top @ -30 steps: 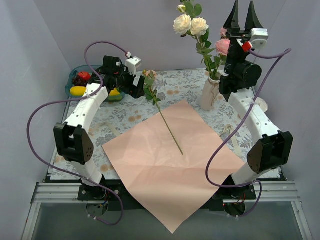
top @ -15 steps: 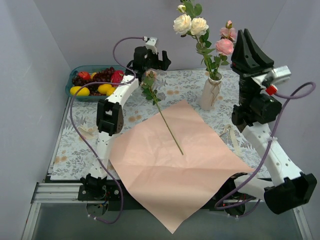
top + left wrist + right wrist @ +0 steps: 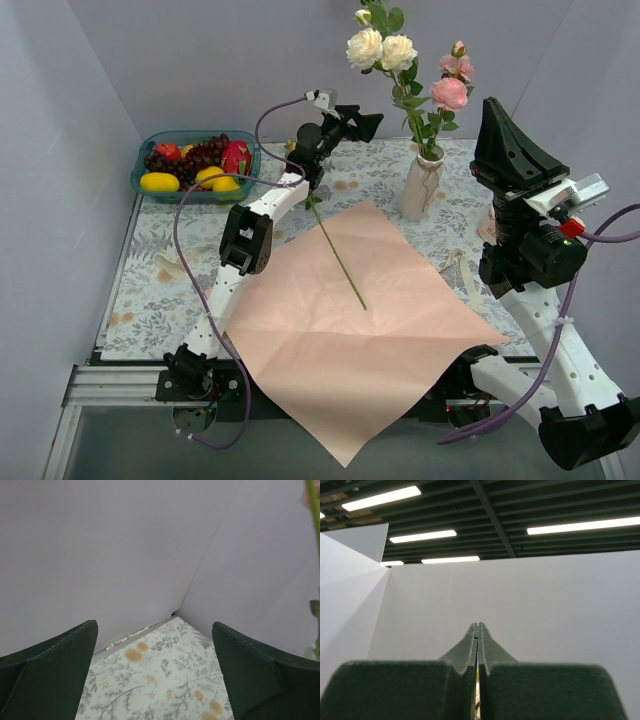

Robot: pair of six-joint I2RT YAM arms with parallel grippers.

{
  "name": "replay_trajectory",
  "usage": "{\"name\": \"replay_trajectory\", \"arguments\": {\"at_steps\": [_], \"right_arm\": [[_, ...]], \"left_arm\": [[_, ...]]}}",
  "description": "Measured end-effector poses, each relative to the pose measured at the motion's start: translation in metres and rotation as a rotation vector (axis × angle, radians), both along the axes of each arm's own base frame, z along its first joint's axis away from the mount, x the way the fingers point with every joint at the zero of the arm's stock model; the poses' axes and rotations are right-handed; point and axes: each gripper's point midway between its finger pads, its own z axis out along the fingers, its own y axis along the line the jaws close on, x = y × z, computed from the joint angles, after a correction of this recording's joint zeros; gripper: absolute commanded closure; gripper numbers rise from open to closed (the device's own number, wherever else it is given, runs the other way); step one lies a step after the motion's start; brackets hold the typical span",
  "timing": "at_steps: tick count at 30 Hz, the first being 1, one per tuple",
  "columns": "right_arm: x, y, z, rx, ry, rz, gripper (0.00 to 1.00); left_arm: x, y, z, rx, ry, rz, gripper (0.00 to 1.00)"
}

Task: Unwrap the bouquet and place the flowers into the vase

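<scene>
The off-white vase [image 3: 419, 187] stands at the back right of the table and holds flowers: two cream roses [image 3: 380, 48] and pink ones [image 3: 450, 91]. One more long-stemmed flower [image 3: 338, 256] lies on the spread pink paper sheet [image 3: 350, 330], its head under my left arm. My left gripper [image 3: 366, 122] reaches over the table's back edge, left of the vase, open and empty. In the left wrist view the fingers [image 3: 50, 672] frame the floral cloth, and a green stem [image 3: 314, 515] shows at the right edge. My right gripper [image 3: 492, 104] points upward to the right of the vase, shut and empty [image 3: 478, 628].
A teal tray of fruit [image 3: 148, 146] sits at the back left. A cream ribbon [image 3: 466, 277] lies on the floral tablecloth [image 3: 150, 300] by the paper's right corner. Grey walls enclose the back and both sides. The paper overhangs the near table edge.
My left arm swung from beside the fruit tray out toward the back centre. My right arm drew back toward the near table edge, and its jaws closed.
</scene>
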Motion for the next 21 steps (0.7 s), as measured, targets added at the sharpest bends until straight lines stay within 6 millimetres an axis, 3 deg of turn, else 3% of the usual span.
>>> {"name": "replay_trajectory", "arguments": {"at_steps": [8,11,13,15,17,21], "right_arm": [[0.000,-0.002,-0.015,-0.017,0.075,-0.006,0.99],[0.011,-0.008,-0.019,0.011,0.125,-0.033,0.99],[0.028,-0.012,-0.026,0.044,0.177,-0.059,0.99],[0.051,-0.010,-0.042,0.053,0.239,-0.079,0.99],[0.076,-0.004,-0.072,0.035,0.322,-0.091,0.99],[0.106,0.007,-0.118,-0.017,0.459,-0.101,0.99]], "left_arm": [[-0.037,-0.032,0.045,-0.110,-0.147,-0.057,0.02],[-0.052,-0.044,0.056,-0.129,-0.187,-0.090,0.02],[-0.058,-0.048,0.059,-0.135,-0.200,-0.102,0.02],[-0.059,-0.050,0.060,-0.136,-0.205,-0.104,0.02],[-0.057,-0.049,0.063,-0.143,-0.221,-0.094,0.02],[-0.051,-0.044,0.067,-0.129,-0.269,-0.027,0.02]]}}
